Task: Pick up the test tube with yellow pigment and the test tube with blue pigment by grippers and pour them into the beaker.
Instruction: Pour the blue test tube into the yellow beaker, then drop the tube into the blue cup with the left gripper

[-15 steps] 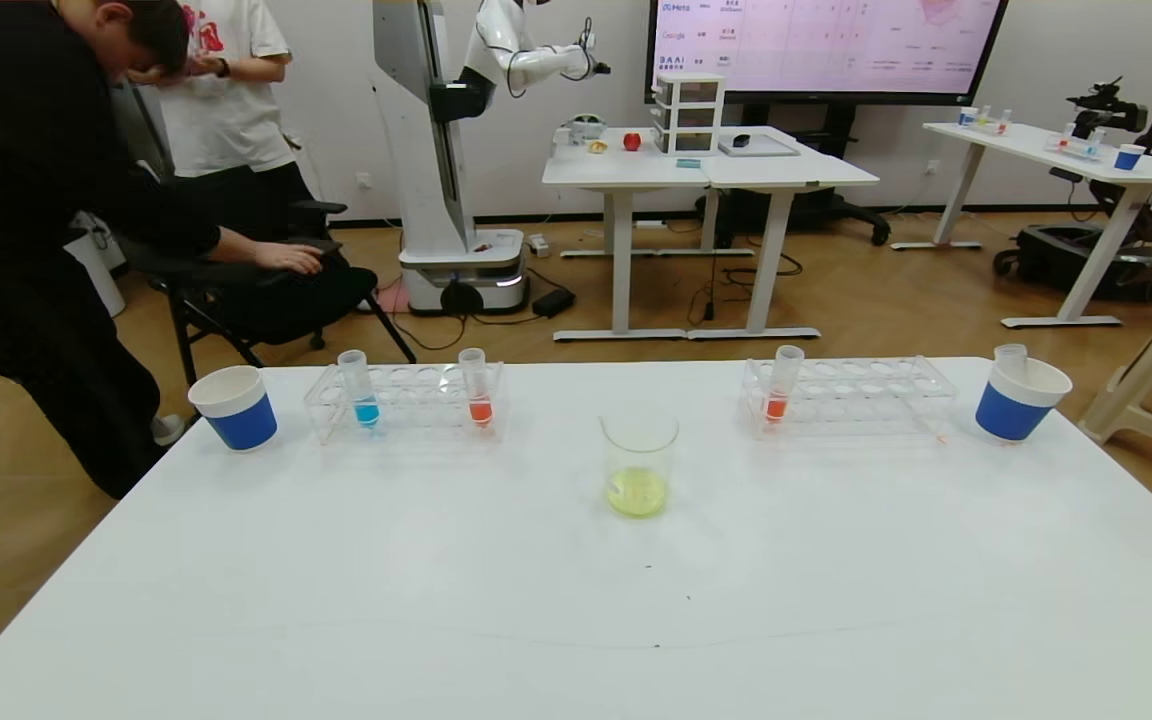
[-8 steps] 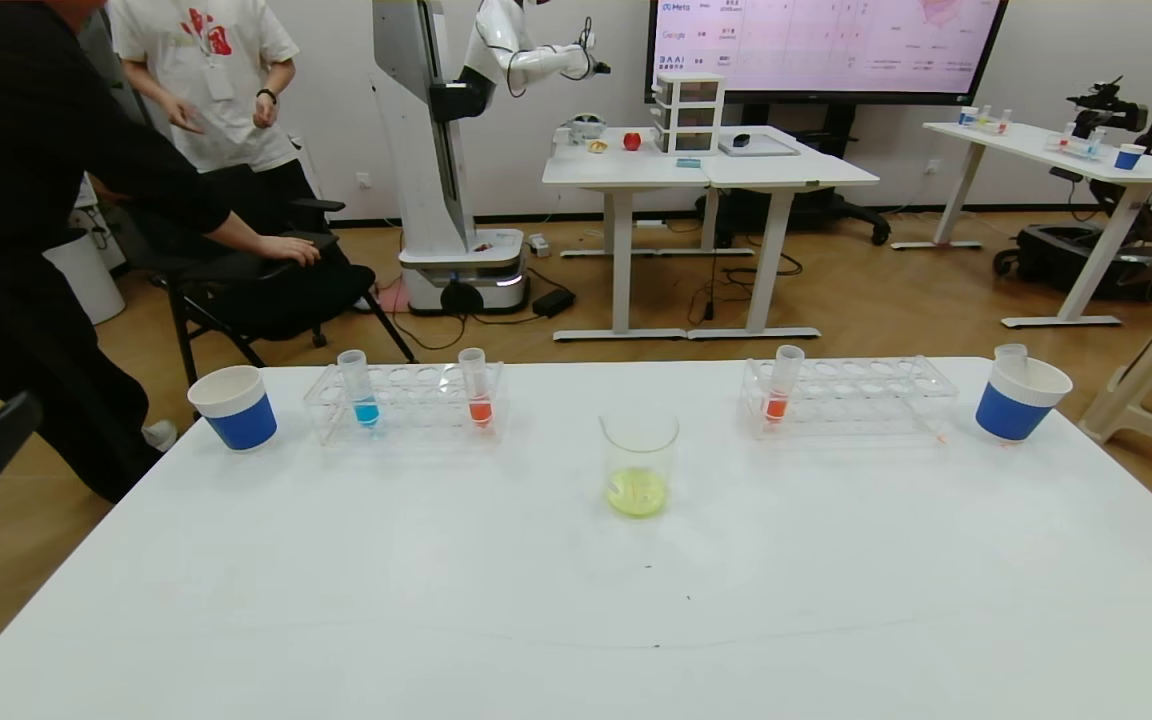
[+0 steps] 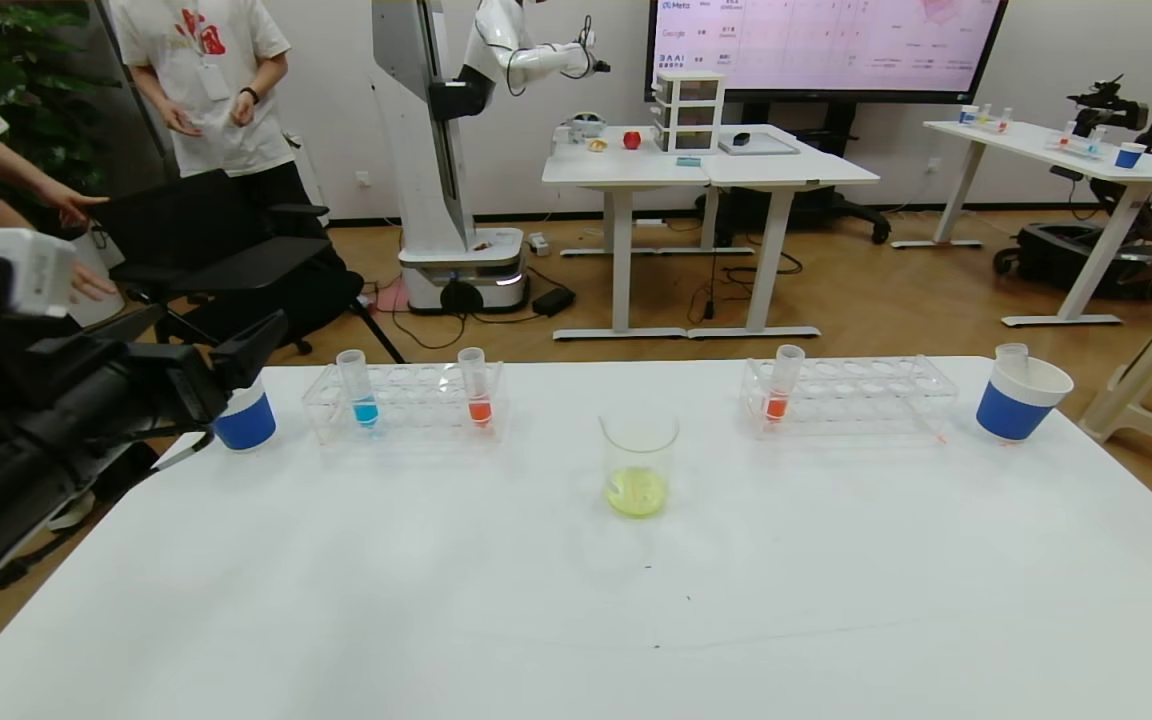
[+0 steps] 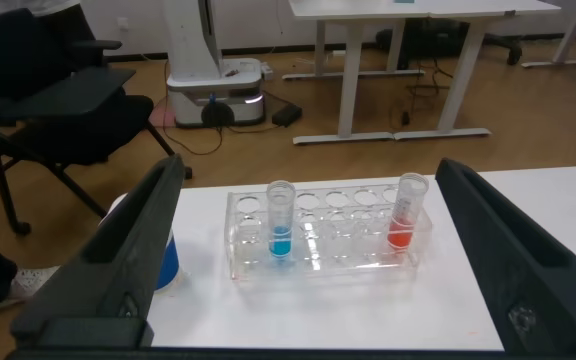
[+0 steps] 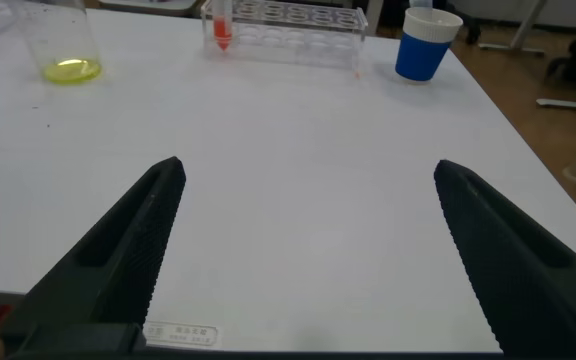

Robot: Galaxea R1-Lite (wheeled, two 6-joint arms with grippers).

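Test tube with blue pigment [image 3: 365, 390]: upright in the left rack [image 3: 404, 403], at that rack's 9 o'clock end; cyan liquid in its tapered tip.
Beaker [image 3: 639, 465]: mid-table, well apart from both racks, open table all around it; pale yellow liquid lies in its bottom.
Left gripper [image 3: 236, 375]: fingers spread wide, holding nothing, hanging over the table's left edge at 9 o'clock from the blue tube, near but apart from it; in the left wrist view [image 4: 308, 260] the tube [image 4: 280, 220] shows between the two fingers.
Right gripper [image 5: 308, 250]: fingers spread, holding nothing, above bare table near the front edge, well apart from the beaker [image 5: 60, 45].
Open room: broad bare white table [image 3: 576, 600] from the racks to the front edge.
Counts: two clear racks, the right rack [image 3: 846, 397] at 2 o'clock from the beaker; three filled tubes standing, one blue and two orange-red; two blue-and-white paper cups, the left cup [image 3: 244, 420] partly hidden behind the left gripper, the right cup [image 3: 1021, 400] near the right edge with an empty-looking tube in it.
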